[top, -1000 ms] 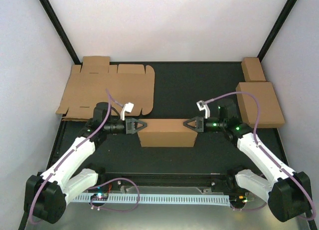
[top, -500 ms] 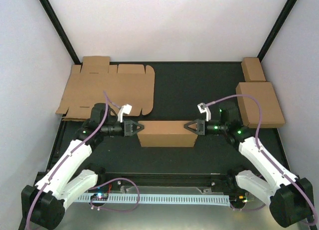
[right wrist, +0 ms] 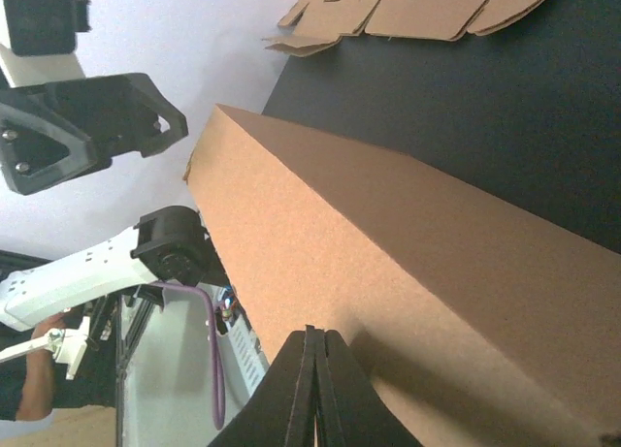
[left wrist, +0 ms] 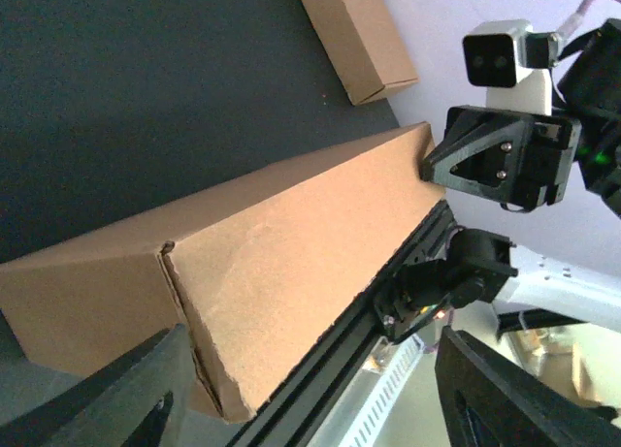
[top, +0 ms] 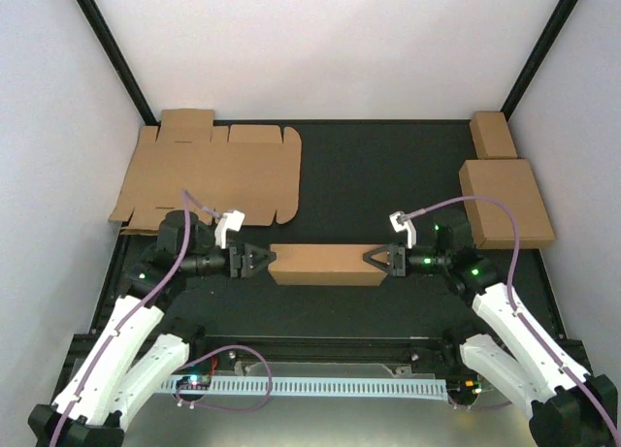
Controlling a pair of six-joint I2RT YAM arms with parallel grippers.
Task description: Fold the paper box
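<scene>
The paper box (top: pixel 325 265), folded from plain brown cardboard, lies across the middle of the black mat between my two grippers. My left gripper (top: pixel 260 261) is at its left end, open, fingers spread wide to either side of the box's corner (left wrist: pixel 209 369) without pinching it. My right gripper (top: pixel 374 258) is at the right end, shut, with its tips (right wrist: pixel 318 333) against the box's face and nothing between them. The box's long face (right wrist: pixel 408 234) runs away from those tips. In the left wrist view the right gripper (left wrist: pixel 427 161) meets the box's far corner.
A flat die-cut cardboard sheet (top: pixel 209 175) lies at the back left against the wall. Two folded boxes stand at the right: a larger one (top: pixel 505 203) and a small oblong one (top: pixel 493 134). A slotted white rail (top: pixel 320 384) runs along the near edge.
My left gripper has opened and let go of the box's left end. Both arms drew nearer to me, and the box has dropped lower and lies flatter.
</scene>
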